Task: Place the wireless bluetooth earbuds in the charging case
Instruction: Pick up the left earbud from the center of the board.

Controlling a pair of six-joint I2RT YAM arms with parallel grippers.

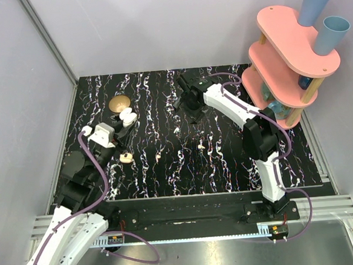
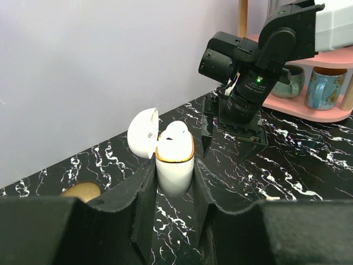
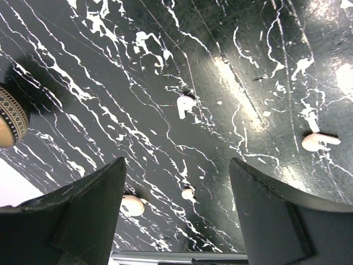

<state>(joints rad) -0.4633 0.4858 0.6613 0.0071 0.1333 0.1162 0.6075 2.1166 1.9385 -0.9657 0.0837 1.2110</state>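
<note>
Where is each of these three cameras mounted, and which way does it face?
Top external: fixed above and behind, looking down on the table; the left arm and right arm show, bases at the bottom.
Left wrist: on the left arm, looking forward past the left gripper, shut on the open charging case, towards the right gripper.
Right wrist: on the right arm, facing down at loose earbuds; its own open fingers frame the bottom.
Shared: top and left wrist views both show the charging case and the right gripper.

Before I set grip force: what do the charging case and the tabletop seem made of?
The charging case: likely glossy white plastic, by its smooth sheen; its gold rim band may be metallic. The tabletop: black, white-veined marble pattern with glare, probably printed sheet; real stone uncertain.
</note>
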